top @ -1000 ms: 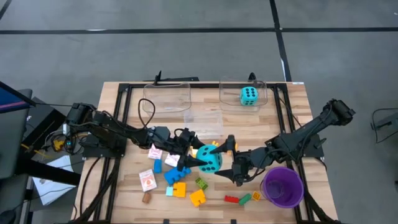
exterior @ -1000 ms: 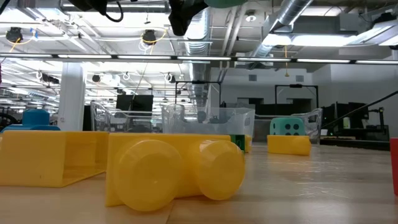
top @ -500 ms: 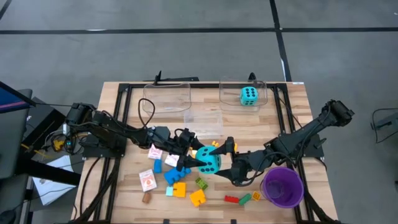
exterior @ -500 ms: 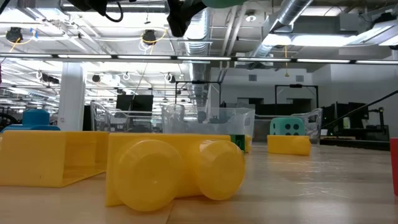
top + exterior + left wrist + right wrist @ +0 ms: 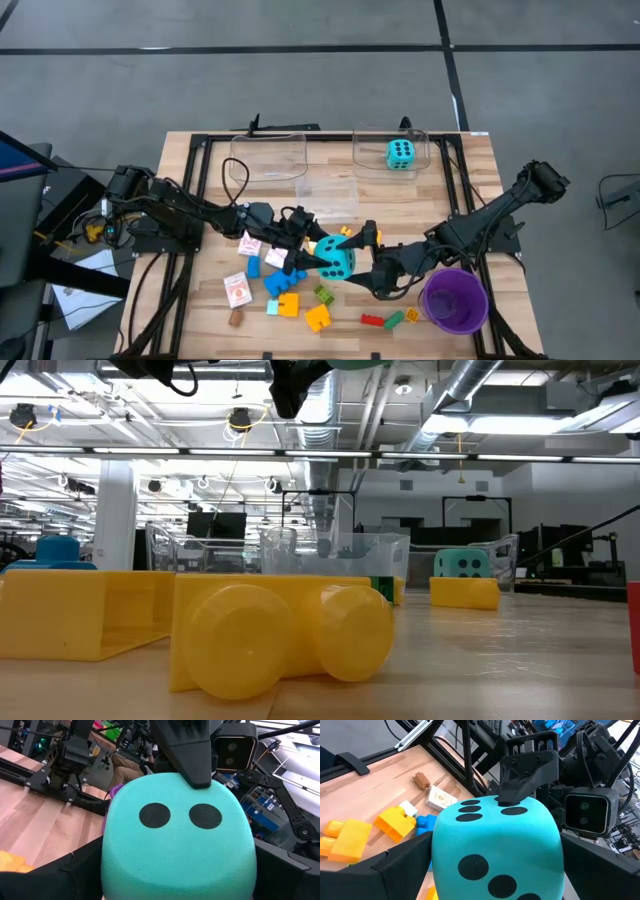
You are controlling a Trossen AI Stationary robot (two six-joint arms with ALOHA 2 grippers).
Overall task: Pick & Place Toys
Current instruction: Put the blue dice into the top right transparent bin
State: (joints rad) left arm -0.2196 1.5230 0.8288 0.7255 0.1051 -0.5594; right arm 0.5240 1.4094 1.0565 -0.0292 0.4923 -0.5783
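At the centre of the high view, a turquoise die (image 5: 337, 259) is held by the left gripper, with the right gripper still open around it. The left gripper (image 5: 312, 252) is spread wide around it from the left, and the right gripper (image 5: 362, 256) is spread wide around it from the right; each wrist view is filled by the die sitting between that arm's own fingers, with the other arm's finger laid over its top face. The die appears to be lifted clear of the table, since only a turquoise edge is seen at the top of the low view; a hand-over between the arms is judged to be in progress.

One die (image 5: 400, 153) is already lodged in the right bin (image 5: 420, 140) at the upper centre of the high view. The left bin (image 5: 268, 157) beside it shows nothing inside.

Most of the work is judged to remain. Bricks (image 5: 283, 283) in blue, yellow, green and red are scattered across the lower centre of the high view, just below the grippers, and card packs (image 5: 237, 290) lie at lower left, all on the table (image 5: 330, 200). A purple cup (image 5: 453, 300) stands at lower right, near the right arm.
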